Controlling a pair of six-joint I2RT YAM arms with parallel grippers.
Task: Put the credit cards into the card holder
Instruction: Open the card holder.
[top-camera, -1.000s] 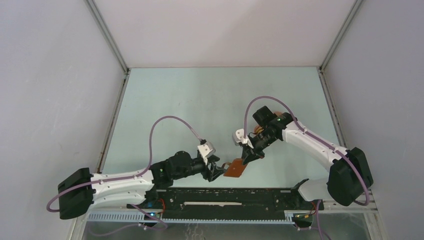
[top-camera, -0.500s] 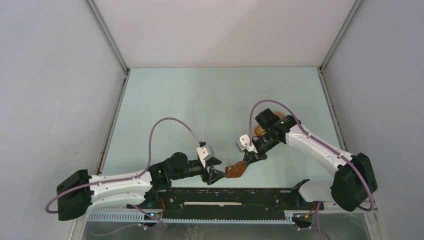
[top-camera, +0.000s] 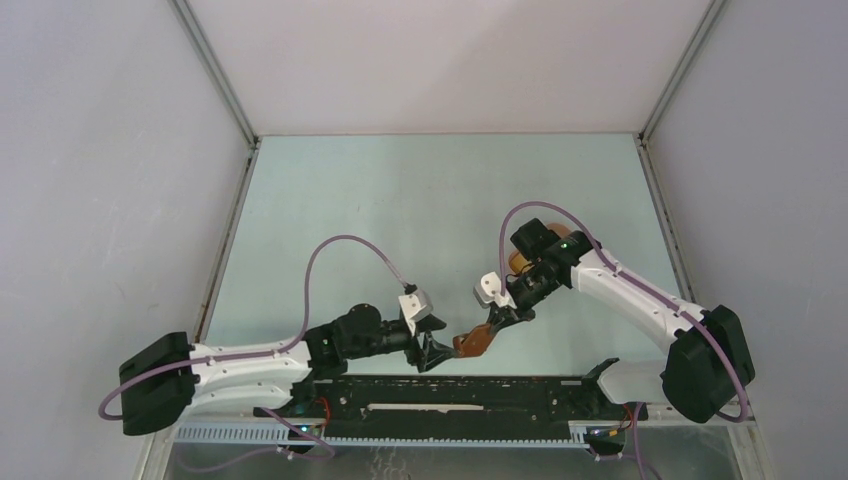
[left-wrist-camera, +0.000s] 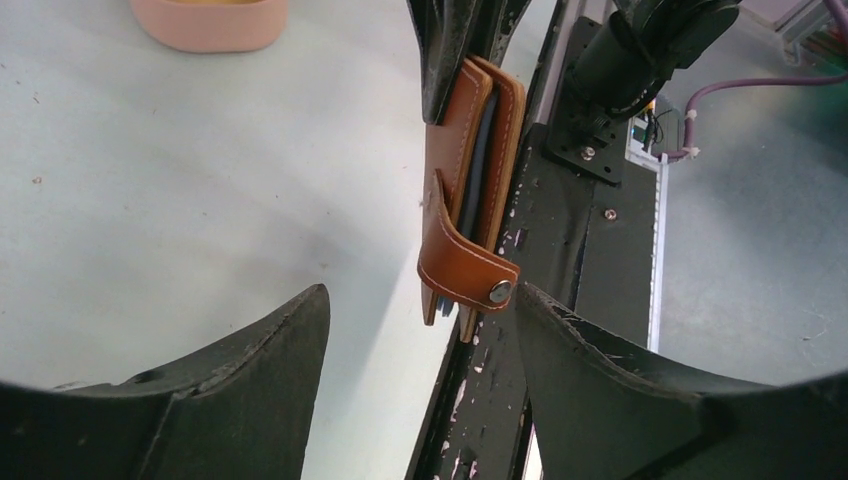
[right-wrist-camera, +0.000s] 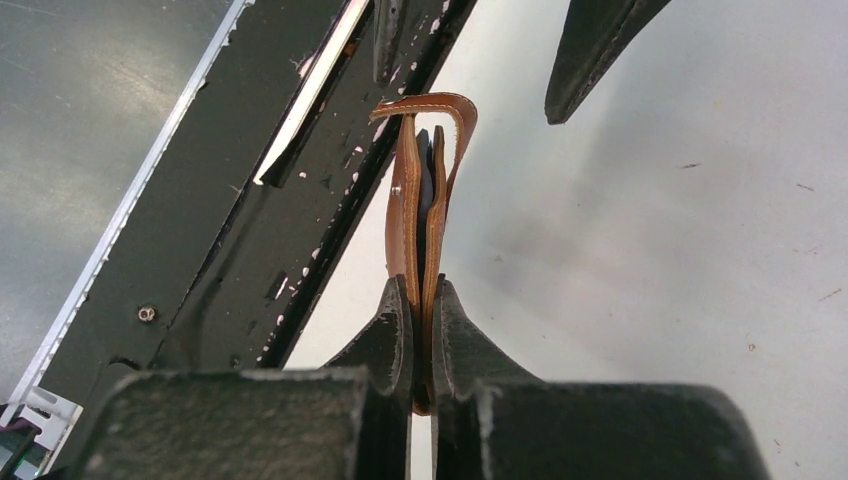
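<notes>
The left gripper (top-camera: 432, 351) stood open, a finger either side of the snap end of the card holder (left-wrist-camera: 470, 180), so closing off-centre could have twisted the holder or knocked its tab (left-wrist-camera: 462, 268) aside. The holder hung folded above the near edge of the table (left-wrist-camera: 200, 200) beside the black rail (left-wrist-camera: 545, 240), a bluish edge of the credit cards (left-wrist-camera: 481, 160) showing between its halves. The right gripper (right-wrist-camera: 420, 300) was clamped on its far end only, and a sideways shove could have worked holder and cards loose.
</notes>
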